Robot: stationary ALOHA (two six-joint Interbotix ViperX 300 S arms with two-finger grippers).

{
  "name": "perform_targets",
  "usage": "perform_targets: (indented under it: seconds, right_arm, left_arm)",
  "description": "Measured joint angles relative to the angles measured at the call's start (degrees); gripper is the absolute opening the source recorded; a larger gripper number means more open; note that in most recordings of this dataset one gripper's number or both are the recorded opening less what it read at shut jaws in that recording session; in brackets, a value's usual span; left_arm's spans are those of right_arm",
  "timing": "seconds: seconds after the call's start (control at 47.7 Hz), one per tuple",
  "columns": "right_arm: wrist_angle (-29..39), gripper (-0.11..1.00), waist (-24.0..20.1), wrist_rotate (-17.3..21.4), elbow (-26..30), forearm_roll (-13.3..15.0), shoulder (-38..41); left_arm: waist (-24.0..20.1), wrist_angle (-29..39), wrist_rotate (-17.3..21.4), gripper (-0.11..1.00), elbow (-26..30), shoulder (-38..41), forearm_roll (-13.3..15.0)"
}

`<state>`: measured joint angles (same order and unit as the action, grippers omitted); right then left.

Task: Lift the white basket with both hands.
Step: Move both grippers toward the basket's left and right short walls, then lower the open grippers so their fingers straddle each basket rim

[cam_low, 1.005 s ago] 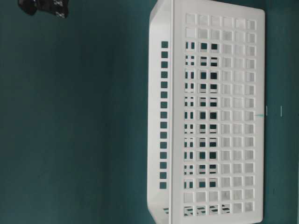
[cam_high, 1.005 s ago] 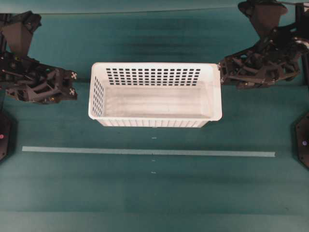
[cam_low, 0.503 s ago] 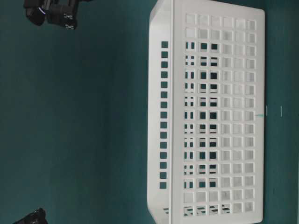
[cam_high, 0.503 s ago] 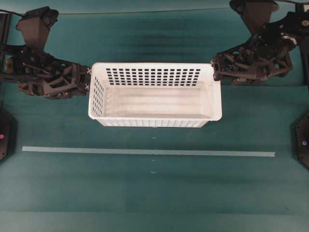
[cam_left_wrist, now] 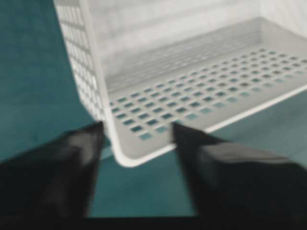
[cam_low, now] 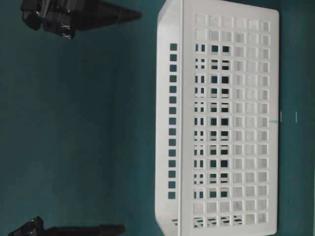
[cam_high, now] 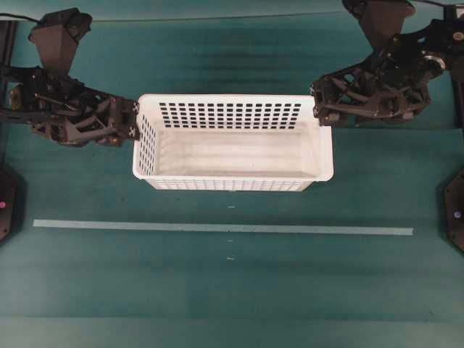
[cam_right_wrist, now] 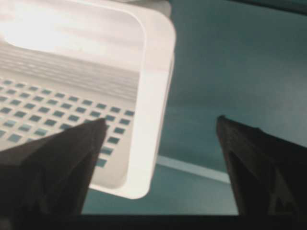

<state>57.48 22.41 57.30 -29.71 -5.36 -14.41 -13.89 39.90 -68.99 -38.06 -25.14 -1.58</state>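
The white basket is sitting upright on the green table, just beyond a pale tape line. The left gripper is spreading its fingers wide, held above the rim at the basket's left end without closing on it. The right gripper is likewise standing wide open above the right end's rim.

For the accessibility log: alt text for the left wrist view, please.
A corner of the large white perforated plastic basket sits below the open black left tool's two blurred fingers, above the teal table.
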Motion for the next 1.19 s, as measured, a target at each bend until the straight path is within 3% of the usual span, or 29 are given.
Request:
perform_targets:
  seconds: [0.063, 0.126, 0.587, 0.922, 1.194]
  right_arm:
    - [-0.1, 0.97, 0.0, 0.2, 0.1, 0.0, 0.3]
    - [-0.4, 0.97, 0.0, 0.6, 0.4, 0.1, 1.0]
    - [-2.4, 0.97, -0.9, 5.3, 0.2, 0.0, 4.7]
    - [-11.5, 0.97, -2.5, 10.4, -3.7, 0.1, 8.2]
    - [-14.1, 0.97, -3.2, 10.5, -4.3, 0.4, 12.0]
  left_arm:
    - [0.0, 0.0, -0.1, 0.92, 0.0, 0.2, 0.0]
    - [0.0, -0.2, -0.1, 0.98, 0.0, 0.5, 0.0]
    - [-0.5, -0.8, -0.3, 0.96, 1.0, 6.3, 0.0]
    - [-0.8, -1.6, -0.3, 0.96, 1.7, 14.3, 0.0]
    - [-0.8, -1.8, -0.3, 0.96, -0.4, 15.7, 0.0]
